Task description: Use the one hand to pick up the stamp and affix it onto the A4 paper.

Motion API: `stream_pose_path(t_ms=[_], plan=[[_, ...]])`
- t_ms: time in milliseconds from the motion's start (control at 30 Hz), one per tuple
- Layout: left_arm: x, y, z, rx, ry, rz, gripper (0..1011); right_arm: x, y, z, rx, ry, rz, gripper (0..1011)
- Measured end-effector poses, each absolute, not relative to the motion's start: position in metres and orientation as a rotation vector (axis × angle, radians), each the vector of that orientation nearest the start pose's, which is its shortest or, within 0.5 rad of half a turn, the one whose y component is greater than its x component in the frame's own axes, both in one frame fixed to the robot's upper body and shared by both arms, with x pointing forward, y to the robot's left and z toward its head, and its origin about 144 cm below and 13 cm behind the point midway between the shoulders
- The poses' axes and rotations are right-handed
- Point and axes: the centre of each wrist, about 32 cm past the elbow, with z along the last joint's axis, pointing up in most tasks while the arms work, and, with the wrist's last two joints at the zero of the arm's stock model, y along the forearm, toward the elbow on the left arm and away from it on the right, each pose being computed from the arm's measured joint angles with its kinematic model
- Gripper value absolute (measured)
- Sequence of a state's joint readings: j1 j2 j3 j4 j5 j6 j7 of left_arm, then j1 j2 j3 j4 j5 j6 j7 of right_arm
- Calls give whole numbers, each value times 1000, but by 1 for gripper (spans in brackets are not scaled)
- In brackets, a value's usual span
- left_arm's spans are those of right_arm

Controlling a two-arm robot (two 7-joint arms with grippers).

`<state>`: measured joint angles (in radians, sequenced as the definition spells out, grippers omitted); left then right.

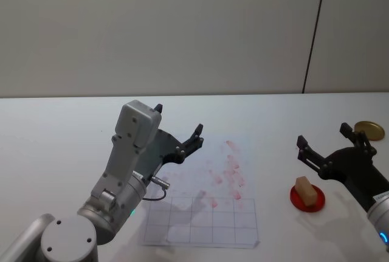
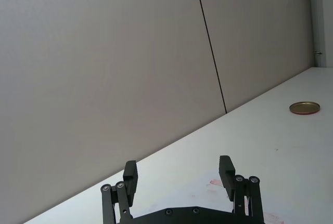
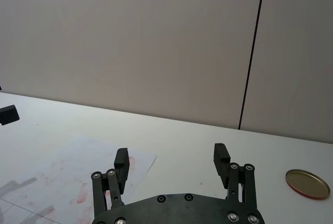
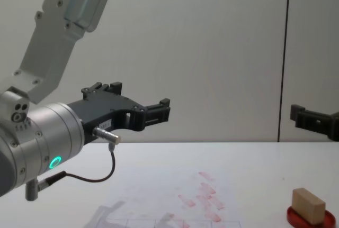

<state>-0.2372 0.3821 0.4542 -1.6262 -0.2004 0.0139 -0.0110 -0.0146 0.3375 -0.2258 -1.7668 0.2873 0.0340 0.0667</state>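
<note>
The stamp (image 1: 306, 189), a small tan wooden block, rests on a flat round red ink pad (image 1: 318, 203) at the right of the table, and it also appears low in the chest view (image 4: 308, 205). My right gripper (image 1: 323, 134), on the arm with the blue ring light, hovers open and empty just above and behind the stamp (image 3: 170, 155). The A4 paper (image 1: 206, 213) lies in the middle, with reddish stamp marks and grid lines at its near edge. My left gripper (image 1: 179, 120), on the green-lit arm, hangs open over the paper's left part (image 2: 178, 167).
A round gold lid (image 1: 369, 130) lies at the far right of the white table (image 1: 61, 128), behind the right gripper. A pale wall with a dark vertical seam stands behind the table. The left arm's thick body occupies the near left.
</note>
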Motion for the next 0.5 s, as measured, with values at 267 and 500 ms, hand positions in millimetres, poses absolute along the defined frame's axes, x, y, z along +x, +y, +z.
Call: stream_pose_path(t_ms=[267, 500], plan=[[492, 198, 1204, 61, -268, 1124, 993, 443, -237, 1189, 26, -75, -1229, 1001], [492, 198, 1204, 61, -268, 1124, 993, 444, -236, 1189, 12, -68, -1234, 1001]])
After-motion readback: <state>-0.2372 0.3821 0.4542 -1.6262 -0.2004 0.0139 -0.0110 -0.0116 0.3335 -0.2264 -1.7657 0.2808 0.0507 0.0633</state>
